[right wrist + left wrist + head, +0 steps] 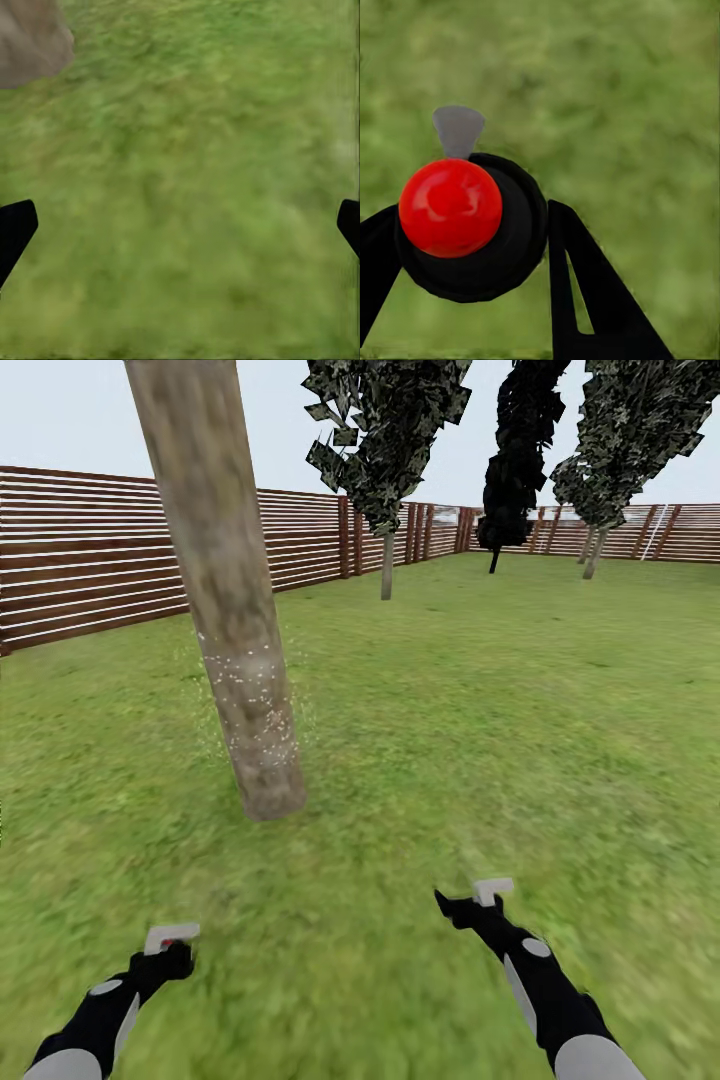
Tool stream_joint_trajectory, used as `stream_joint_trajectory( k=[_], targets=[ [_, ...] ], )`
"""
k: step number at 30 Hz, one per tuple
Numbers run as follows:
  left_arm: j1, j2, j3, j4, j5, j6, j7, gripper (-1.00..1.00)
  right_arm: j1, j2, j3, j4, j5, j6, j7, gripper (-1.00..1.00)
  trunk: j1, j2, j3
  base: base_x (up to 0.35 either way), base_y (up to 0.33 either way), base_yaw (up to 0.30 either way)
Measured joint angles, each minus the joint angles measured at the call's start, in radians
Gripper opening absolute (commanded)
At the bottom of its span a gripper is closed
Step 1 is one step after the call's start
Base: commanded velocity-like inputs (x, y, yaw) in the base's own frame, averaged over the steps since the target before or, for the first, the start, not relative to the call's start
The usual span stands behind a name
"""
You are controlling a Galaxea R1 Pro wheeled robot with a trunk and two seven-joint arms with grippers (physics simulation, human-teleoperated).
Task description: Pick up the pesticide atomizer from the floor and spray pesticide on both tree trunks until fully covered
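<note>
While white specks of pesticide [250, 690] cling to the lower part of a thick mottled tree trunk [225, 590] at the left of the head view, the robot stands on the lawn [480, 740] of the fenced garden with both arms low in the frame. The left gripper [170, 950], at lower left, carries the pesticide atomizer [172, 935], only a bit of its red showing above the black fingers. The right gripper [470, 908], at lower centre-right, points across the grass. A brown slat fence [90, 550] runs along the left and back, with dark columnar trees [385, 440] standing in the upper half.

From the left wrist view, the atomizer [472, 225] sits at centre-left, a round black body with a glossy red dot facing the camera and a grey nozzle above it; the dark fingers [585, 300] flank it closely, clenched on the sprayer, over blurred grass.

From the right wrist view, two black fingertips [15, 229] sit at the far left and right edges, spread wide with nothing between them; a corner of the trunk [30, 37] shows at upper left.

By this evidence the pickup is done and spraying of one trunk has begun, with specks reaching only a lower band. The upper trunk looks bare, and a second matching tree cannot be made out.
</note>
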Motion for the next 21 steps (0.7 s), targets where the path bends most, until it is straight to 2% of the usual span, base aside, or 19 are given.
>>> stream_joint_trajectory(
  k=[2, 4, 6, 13, 21],
  targets=[
    [0.0, -0.004, 0.0, 0.02, 0.005, -0.013, 0.012, -1.0, 0.008, 0.0, -0.016, 0.0, 0.0, -0.002, 0.0, 1.0, 0.0, 0.0, 0.001, -0.325, 0.0, -0.043],
    [0.0, -0.004, 0.002, 0.041, 0.004, -0.07, 0.014, -1.0, 0.01, -0.001, -0.02, 0.0, 0.0, -0.003, -0.001, 1.0, 0.0, 0.0, 0.003, -0.315, 0.0, -0.148],
    [0.001, -0.003, 0.003, 0.047, 0.003, -0.088, 0.014, -1.0, 0.011, -0.001, -0.02, 0.001, 0.001, -0.003, -0.001, 1.0, 0.0, 0.0, 0.005, -0.125, 0.0, -0.193],
    [0.001, -0.002, 0.003, 0.049, 0.005, -0.098, 0.008, -1.0, 0.012, -0.001, -0.02, 0.034, 0.002, -0.003, -0.047, 1.0, 0.0, 0.0, 0.014, -0.011, 0.0, -0.216],
    [0.036, 0.002, 0.004, 0.041, 0.017, -0.09, 0.014, -1.0, 0.012, 0.0, -0.018, 0.074, 0.003, -0.004, -0.046, 1.0, -0.031, 0.056, 0.043, 0.0, 0.0, -0.063]
  ],
)
